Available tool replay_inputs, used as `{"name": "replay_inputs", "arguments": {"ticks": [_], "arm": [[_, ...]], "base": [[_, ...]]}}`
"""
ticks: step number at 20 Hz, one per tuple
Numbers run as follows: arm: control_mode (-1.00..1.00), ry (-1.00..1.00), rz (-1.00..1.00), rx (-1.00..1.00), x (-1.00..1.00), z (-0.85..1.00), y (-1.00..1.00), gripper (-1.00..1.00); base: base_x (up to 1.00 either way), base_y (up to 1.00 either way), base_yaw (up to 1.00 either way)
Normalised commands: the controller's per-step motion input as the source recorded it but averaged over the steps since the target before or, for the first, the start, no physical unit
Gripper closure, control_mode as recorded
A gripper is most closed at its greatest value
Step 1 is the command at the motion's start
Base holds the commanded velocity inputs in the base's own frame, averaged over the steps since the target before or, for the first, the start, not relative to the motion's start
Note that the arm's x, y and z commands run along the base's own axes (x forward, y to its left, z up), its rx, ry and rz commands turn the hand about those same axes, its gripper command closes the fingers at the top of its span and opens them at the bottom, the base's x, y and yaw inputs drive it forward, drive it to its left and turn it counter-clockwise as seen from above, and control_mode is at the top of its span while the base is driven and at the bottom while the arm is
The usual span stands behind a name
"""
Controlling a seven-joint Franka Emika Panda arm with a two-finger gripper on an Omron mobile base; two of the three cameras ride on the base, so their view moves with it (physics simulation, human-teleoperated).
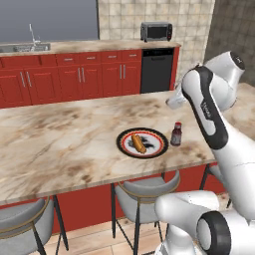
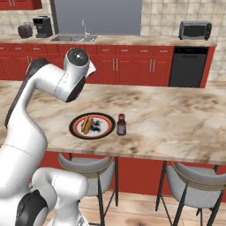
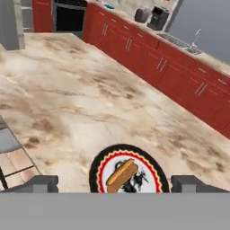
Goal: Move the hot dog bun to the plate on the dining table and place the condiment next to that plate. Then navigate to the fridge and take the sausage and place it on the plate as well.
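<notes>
The hot dog bun (image 1: 138,144) (image 2: 87,125) (image 3: 121,174) lies on the black-rimmed white plate (image 1: 156,136) (image 2: 102,118) (image 3: 98,167) on the marble dining table (image 1: 60,144) (image 2: 176,119). The dark condiment bottle with a red cap (image 1: 176,134) (image 2: 121,124) stands upright on the table just beside the plate, on its right. My gripper (image 3: 116,184) hangs well above the plate, open, with nothing between its fingertips (image 3: 41,182). The white hand (image 1: 174,101) shows beyond the bent arm. The fridge shows in part at the hand view's top left edge, and the sausage is out of view.
Grey stools (image 1: 149,191) (image 2: 194,185) are tucked under the table's near edge. Behind it runs a counter on red cabinets (image 1: 74,74) with a sink (image 2: 74,38), a black dishwasher (image 1: 157,69), a toaster oven (image 1: 156,31) and a coffee machine (image 2: 43,26).
</notes>
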Motion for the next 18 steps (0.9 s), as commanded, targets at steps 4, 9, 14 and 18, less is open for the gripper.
{"name": "replay_inputs", "arguments": {"ticks": [4, 9, 14, 18], "arm": [[-1.00, 0.42, -0.57, 0.00, -0.43, 0.00, 0.00, -1.00], [-1.00, 0.41, -0.55, 0.05, -0.39, 0.00, -0.13, -1.00], [-1.00, 0.30, -0.44, 0.04, -0.41, 0.00, -0.16, -1.00], [-1.00, 0.06, -0.23, 0.01, -0.54, -0.02, -0.08, -1.00]], "base": [[0.00, 0.00, 0.00], [0.00, 0.00, 0.00], [0.00, 0.00, 0.00], [0.00, 0.00, 0.00]]}}
